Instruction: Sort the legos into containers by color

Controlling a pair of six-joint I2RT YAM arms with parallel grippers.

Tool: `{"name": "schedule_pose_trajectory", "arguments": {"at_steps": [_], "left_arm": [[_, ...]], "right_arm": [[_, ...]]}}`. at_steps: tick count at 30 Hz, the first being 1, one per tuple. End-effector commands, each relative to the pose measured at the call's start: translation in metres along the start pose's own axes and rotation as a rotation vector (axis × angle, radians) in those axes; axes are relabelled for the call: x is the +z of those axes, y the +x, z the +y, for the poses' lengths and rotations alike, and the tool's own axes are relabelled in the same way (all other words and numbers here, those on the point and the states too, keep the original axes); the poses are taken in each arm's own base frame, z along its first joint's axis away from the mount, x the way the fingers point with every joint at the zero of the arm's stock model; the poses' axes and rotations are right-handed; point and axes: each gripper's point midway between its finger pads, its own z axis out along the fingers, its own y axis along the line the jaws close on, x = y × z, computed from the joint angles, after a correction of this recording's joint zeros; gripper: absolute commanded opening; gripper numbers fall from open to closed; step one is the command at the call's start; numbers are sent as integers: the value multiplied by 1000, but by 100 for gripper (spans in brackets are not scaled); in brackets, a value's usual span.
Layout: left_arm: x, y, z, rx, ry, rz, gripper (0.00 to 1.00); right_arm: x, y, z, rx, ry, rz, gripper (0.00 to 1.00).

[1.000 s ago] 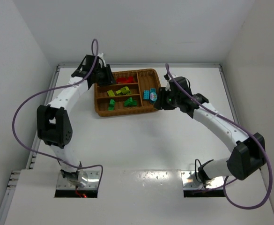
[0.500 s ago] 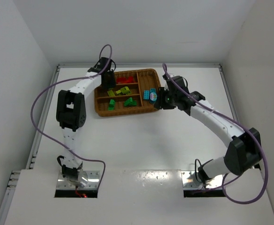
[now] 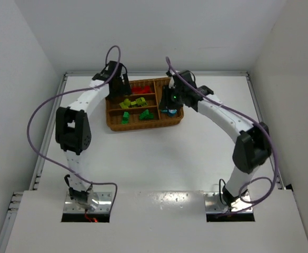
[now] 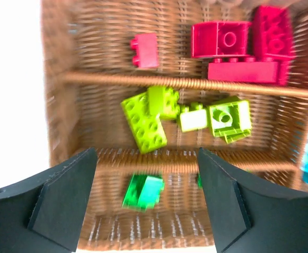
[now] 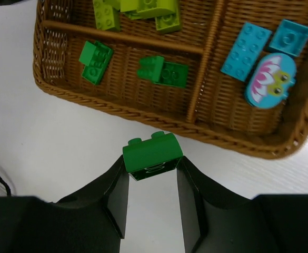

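The brown wicker tray (image 3: 143, 128) holds the sorted legos. In the left wrist view red bricks (image 4: 232, 39) fill the far slot, yellow-green bricks (image 4: 146, 118) the middle slot, and a blurred green brick (image 4: 142, 192) lies in the near slot. My left gripper (image 4: 146, 199) hangs open above the tray's left end (image 3: 120, 88) and holds nothing. My right gripper (image 5: 151, 166) is shut on a dark green brick (image 5: 152, 154), over the tray's right part. Cyan bricks (image 5: 247, 50) lie in the cross slot.
A cyan rounded piece with a flower picture (image 5: 269, 87) lies beside the cyan bricks. Two more green bricks (image 5: 163, 70) sit in the near slot. White walls close in the table on three sides. Purple cables loop off both arms.
My left gripper has opened over the tray's left end. My right arm has swung left and back with the dark green brick, from beside the tray's right rim to over its right part.
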Motion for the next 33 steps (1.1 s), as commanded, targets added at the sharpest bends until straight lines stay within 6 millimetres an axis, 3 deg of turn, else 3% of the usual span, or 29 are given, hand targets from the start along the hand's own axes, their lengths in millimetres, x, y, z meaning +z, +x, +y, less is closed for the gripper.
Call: {"name": "schedule_pose_trajectory", "arguments": {"at_steps": [1,2,3,5,6,8,10,11,12,13,15,16,18,20,21,22,24,25,26,27,28,30,32,33], "left_arm": [[-68,-36,19,-109,-27,-146,83],[-75,-34,30,-133,-40,-145,83],[-93,-43,44,-170,-49,-184,83],[-101,-33,63,-196,-83,-183,83],[-117,-38,75,-217,-93,-220,83],[-121,-28,89,-230,-114,-212,83],[-127,-24,100,-237,-119,-213,83],[-129,-22,101,-237,-119,-213,83],[-128,-22,103,-244,-116,-211,83],[-129,-19,105,-243,-118,-207,83],[-130,-16,108,-249,-117,-202,83],[-127,-12,107,-247,-113,-188,83],[-130,-13,106,-247,-101,-193,83],[-126,-5,106,-244,-101,-171,83],[-129,-6,106,-245,-97,-179,83],[-131,-6,106,-247,-93,-189,83],[-133,-6,106,-249,-88,-200,83],[-135,-4,107,-249,-88,-200,83],[-144,-10,106,-254,-73,-232,83],[-145,-10,106,-255,-69,-240,83],[-148,-8,107,-255,-68,-243,83],[-159,-12,108,-263,-56,-291,83],[-166,-12,105,-262,-36,-318,83],[-166,-7,107,-261,-38,-313,83]], "right_arm": [[32,2,38,-67,-105,56,11],[35,-8,48,-77,-127,42,11],[42,-6,55,-82,-147,55,13],[53,-8,70,-83,-174,57,13],[67,-6,70,-83,-183,60,14],[75,-7,88,-93,-214,58,16],[98,4,88,-82,-207,93,22],[101,-8,92,-86,-209,65,27],[106,-5,86,-64,-173,82,40],[110,-9,83,-64,-151,68,70],[111,-20,75,-45,-89,26,95],[108,-25,74,-37,-75,10,99],[90,-43,69,-37,-24,-56,100],[77,-52,51,-19,55,-112,100],[52,-67,46,-9,77,-167,100],[47,-58,36,-8,114,-168,100],[26,-60,18,8,199,-224,100],[23,-44,-1,23,253,-211,100],[-4,-52,-9,41,300,-274,100],[-14,-48,-21,62,338,-288,100],[-18,-24,-39,72,402,-253,100],[-47,0,-80,156,572,-262,100],[-75,18,-104,210,680,-278,100],[-80,40,-120,219,734,-247,100]]}}
